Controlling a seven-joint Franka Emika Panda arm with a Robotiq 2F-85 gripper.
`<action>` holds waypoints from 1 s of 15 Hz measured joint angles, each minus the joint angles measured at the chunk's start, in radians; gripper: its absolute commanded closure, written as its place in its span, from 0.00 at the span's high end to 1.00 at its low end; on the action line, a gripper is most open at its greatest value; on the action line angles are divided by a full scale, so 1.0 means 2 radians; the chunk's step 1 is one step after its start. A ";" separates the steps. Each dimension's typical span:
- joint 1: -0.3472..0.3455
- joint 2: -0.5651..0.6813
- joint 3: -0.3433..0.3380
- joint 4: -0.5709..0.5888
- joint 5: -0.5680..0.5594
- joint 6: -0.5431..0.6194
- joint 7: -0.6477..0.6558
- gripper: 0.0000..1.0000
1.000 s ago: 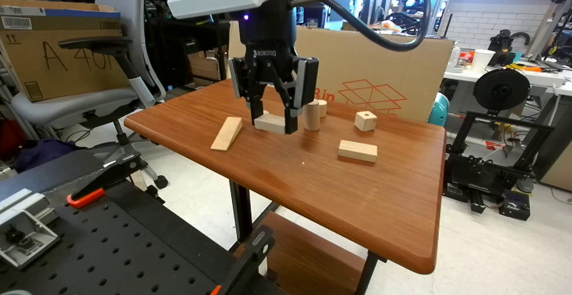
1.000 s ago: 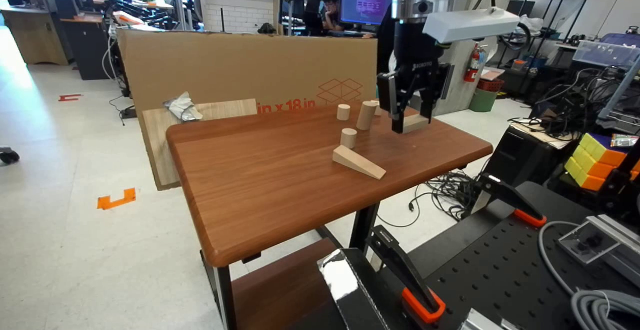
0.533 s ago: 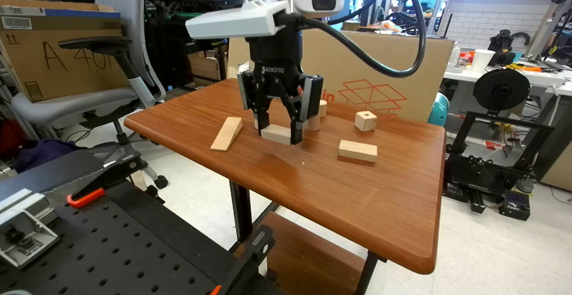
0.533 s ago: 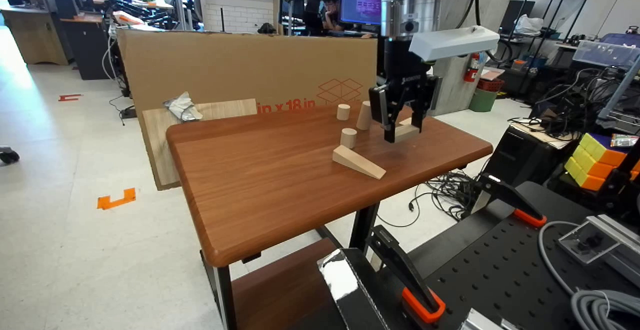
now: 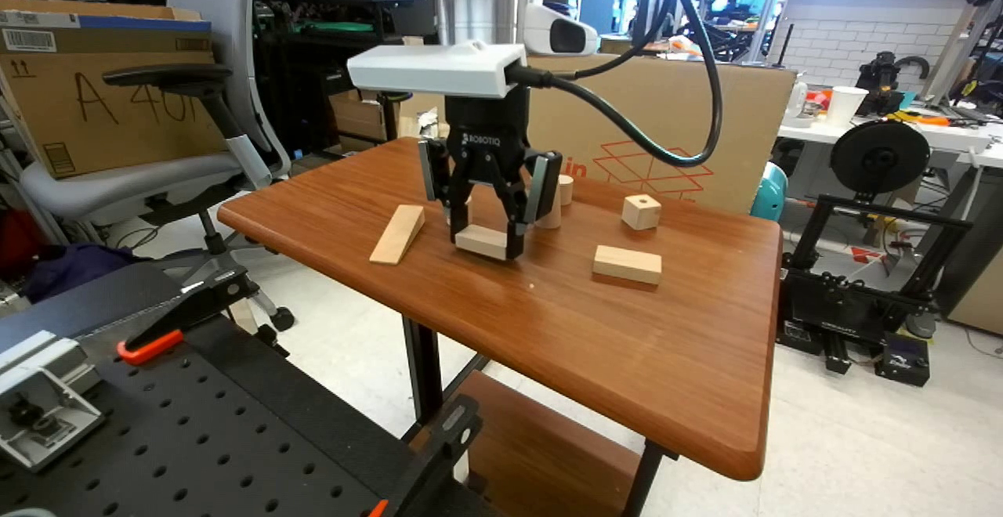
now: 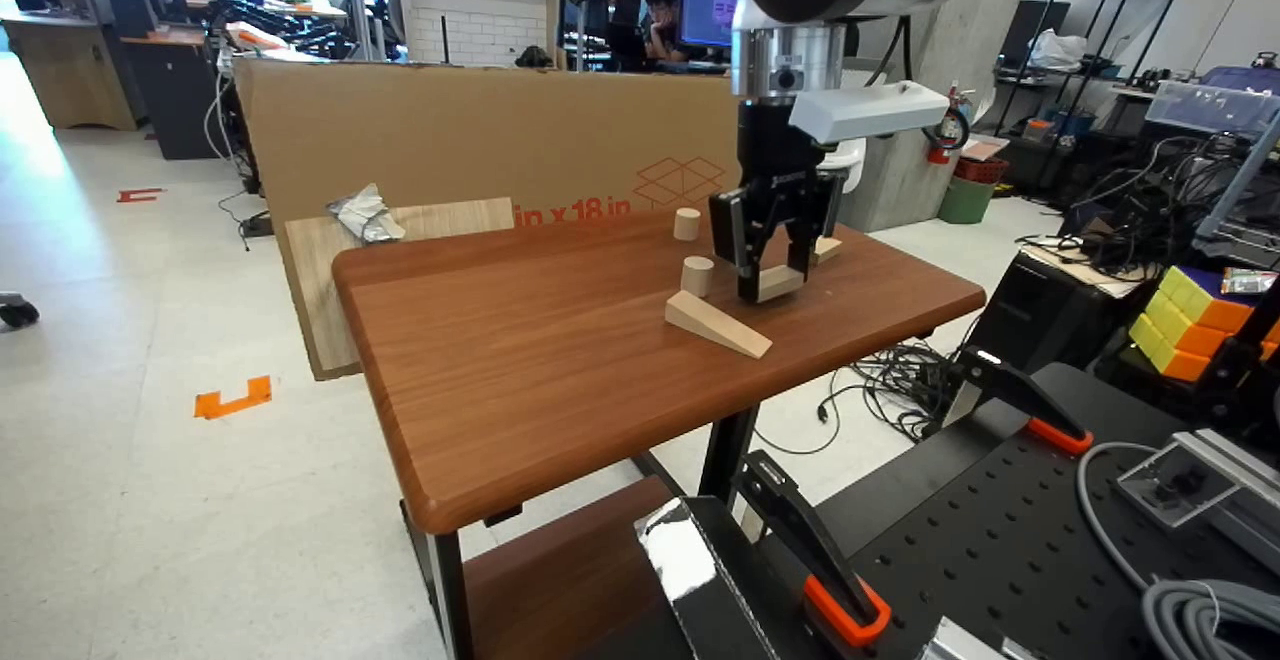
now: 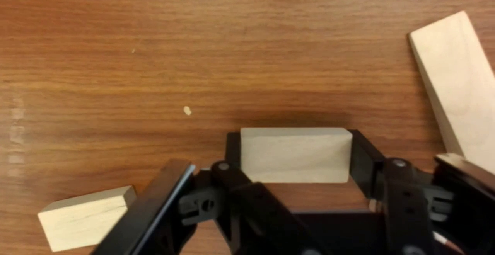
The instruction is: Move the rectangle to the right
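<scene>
- As I judge it, the step in hand is the setting-down: the rectangle (image 7: 296, 155) is gripped, down at or just over the desk (image 5: 627, 337), with the release not yet made.
- The jaws are drawn in to the rectangle's length and hold it by its two short ends, at nine and three o'clock in the wrist view.
- In an exterior view it sits at three o'clock from the wooden wedge (image 5: 397, 235) and nine o'clock from a second oblong block (image 5: 627, 265), apart from both; a wooden cylinder (image 5: 552, 216), partly hidden, stands near, towards two o'clock.
- Whether its underside touches the desk, I can't make out.
- If this spot counts as right, the next move should be to ease down through any gap, spread the jaws evenly and rise straight up. Whose right is meant isn't settled here; if the goal lies farther off, carrying should come before letting go.
- The rectangle is pale, plain wood with faint grain, straight edges and square-looking ends, held flat, its long side running nine to three o'clock in the wrist view.
</scene>
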 measured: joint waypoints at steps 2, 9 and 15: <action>0.000 0.006 0.003 0.005 0.012 -0.002 -0.019 0.70; 0.000 0.011 0.007 0.015 0.025 -0.008 -0.041 1.00; 0.006 -0.006 0.016 0.012 0.023 -0.008 -0.054 1.00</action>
